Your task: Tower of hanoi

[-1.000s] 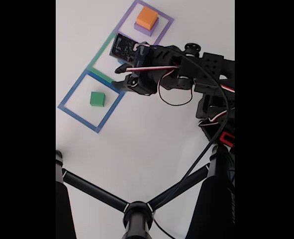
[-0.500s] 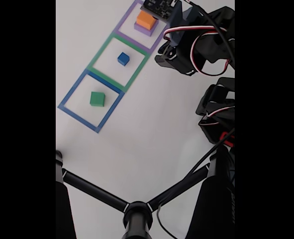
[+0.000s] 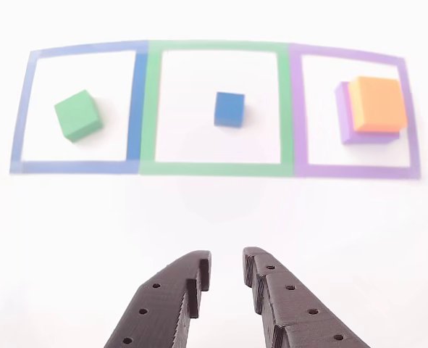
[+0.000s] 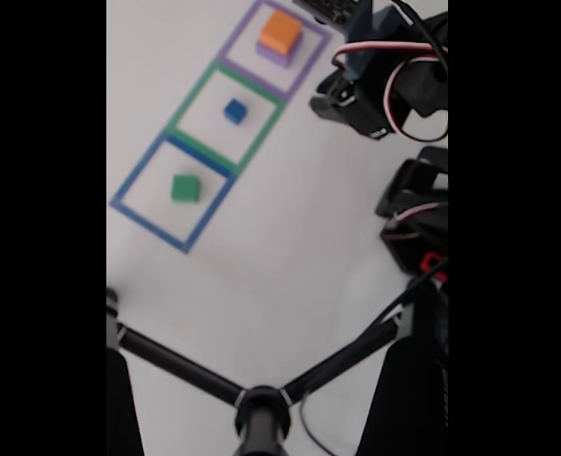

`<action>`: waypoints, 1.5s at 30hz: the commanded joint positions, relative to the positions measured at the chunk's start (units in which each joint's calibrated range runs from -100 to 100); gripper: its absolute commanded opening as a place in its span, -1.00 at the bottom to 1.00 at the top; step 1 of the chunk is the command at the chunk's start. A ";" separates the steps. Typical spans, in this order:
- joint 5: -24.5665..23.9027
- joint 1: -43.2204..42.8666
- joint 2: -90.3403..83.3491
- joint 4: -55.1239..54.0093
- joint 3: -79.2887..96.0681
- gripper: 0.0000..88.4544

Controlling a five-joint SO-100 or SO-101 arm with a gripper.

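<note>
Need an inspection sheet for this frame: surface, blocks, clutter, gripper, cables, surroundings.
Surface: white table with three taped squares in a row, blue, green, purple.
Job's things: green block in the blue square; blue block in the green square; orange block stacked on the purple block in the purple square.
Clutter: nothing seen.
Gripper: gripper empty, fingers slightly apart, clear of all blocks, pointing toward the green square.
Cables: red-white servo wires looped on the arm; black cable running past the base.
Surroundings: black tripod legs in the foreground of the fixed view.
</note>
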 commanded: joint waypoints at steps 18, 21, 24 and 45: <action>0.20 5.64 -2.04 -47.85 36.67 -0.33; 0.20 6.02 -1.15 -58.54 43.49 -0.28; 0.20 6.31 0.54 -66.64 48.03 -0.27; 0.20 7.94 34.94 -128.74 68.31 -0.24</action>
